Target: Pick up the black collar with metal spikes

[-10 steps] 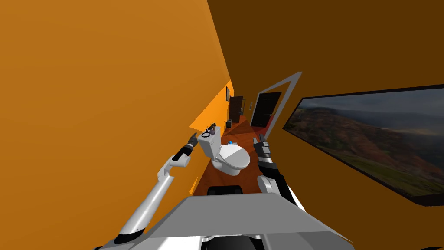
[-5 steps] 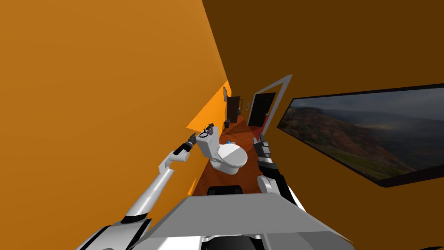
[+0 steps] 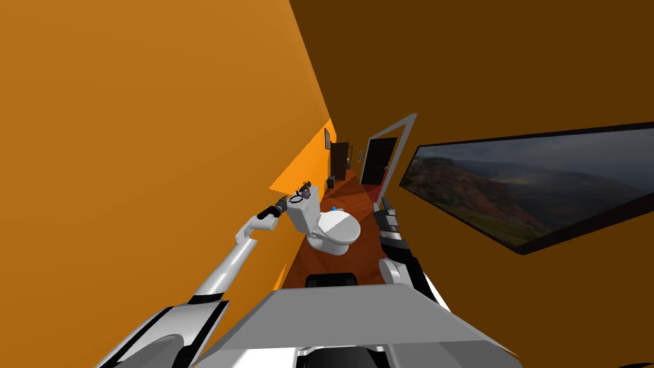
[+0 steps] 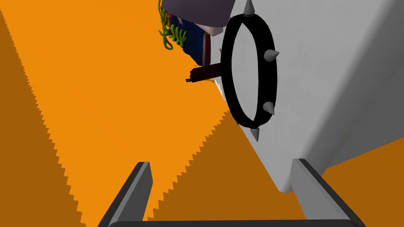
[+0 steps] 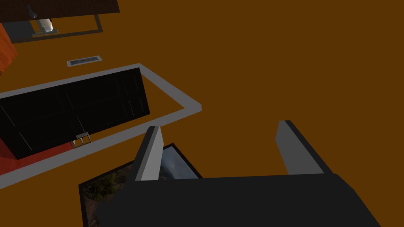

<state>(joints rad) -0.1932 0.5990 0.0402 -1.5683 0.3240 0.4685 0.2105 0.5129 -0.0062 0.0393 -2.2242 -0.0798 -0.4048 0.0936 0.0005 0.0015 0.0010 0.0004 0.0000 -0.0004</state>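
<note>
1. Collar (image 4: pixel 269 80): a plain black band closed into a ring, smooth and fairly thin, with short grey cone-shaped spikes standing out from its outer face at intervals. Several spikes show around the side nearer the gripper.
2. It lies flat on the white top of the toilet tank (image 4: pixel 331 79). In the head view it is a small dark ring (image 3: pixel 296 199) on the tank's lid (image 3: pixel 303 203), at the end nearer the robot.
3. Just beyond the collar on the same lid sit a dark stubby rod (image 4: pixel 203 73), a blue shoe (image 4: pixel 193 41) with green laces, and a greyish-purple block (image 4: pixel 197 10). The rod's end reaches the collar's far rim; whether they touch is unclear.
4. The left gripper (image 4: pixel 221 162) points at the collar from short of it, fingers spread wide and holding nothing. One finger (image 4: pixel 305 185) crosses in front of the tank's near corner. In the head view the left gripper (image 3: pixel 281 206) is just beside the tank.
5. The right gripper (image 5: pixel 217 125) is held up to the right of the toilet bowl (image 3: pixel 337 227), fingers apart and empty.
</note>
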